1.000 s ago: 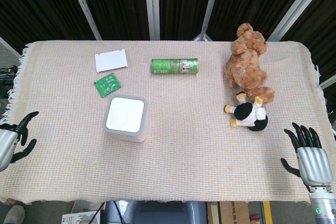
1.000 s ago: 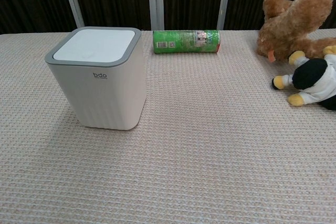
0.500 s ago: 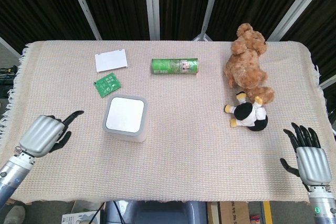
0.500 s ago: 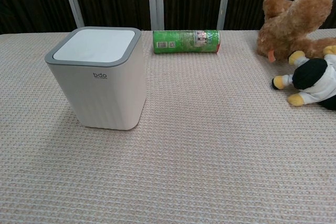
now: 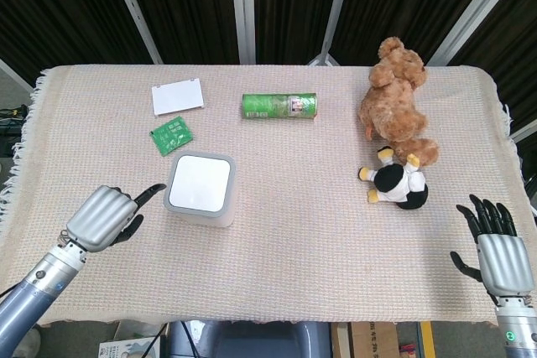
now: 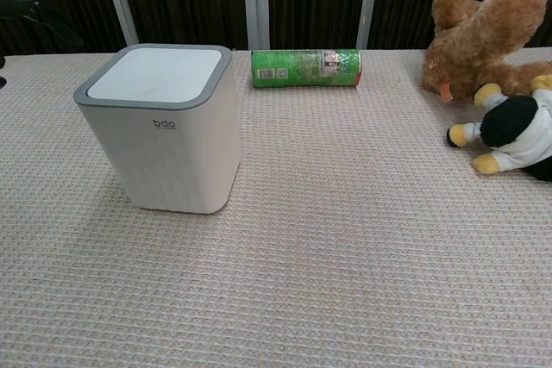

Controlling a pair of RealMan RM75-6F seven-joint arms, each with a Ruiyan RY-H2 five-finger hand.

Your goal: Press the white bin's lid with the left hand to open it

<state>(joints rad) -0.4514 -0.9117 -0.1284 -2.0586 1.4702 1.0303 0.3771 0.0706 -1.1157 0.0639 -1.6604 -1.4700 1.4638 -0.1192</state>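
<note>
The white bin [image 5: 200,199] with its grey-rimmed flat lid [image 5: 200,182] stands left of the table's middle; the lid lies closed. The chest view shows the bin [image 6: 164,144] close up, with its lid [image 6: 155,73] flat. My left hand [image 5: 107,217] hovers just left of the bin, most fingers curled in and one finger stretched toward the bin's rim, holding nothing. Only a dark fingertip of my left hand [image 6: 34,16] shows in the chest view's top left corner. My right hand [image 5: 501,253] hovers at the table's near right edge, fingers spread and empty.
A green can [image 5: 279,106] lies on its side behind the bin. A white card [image 5: 177,96] and a green packet [image 5: 171,135] lie at the back left. A brown teddy bear [image 5: 393,98] and a penguin plush [image 5: 398,184] lie on the right.
My left hand has moved from the table's left edge rightward up to the bin, its fingers curling in with one left pointing. The right hand has stayed in place.
</note>
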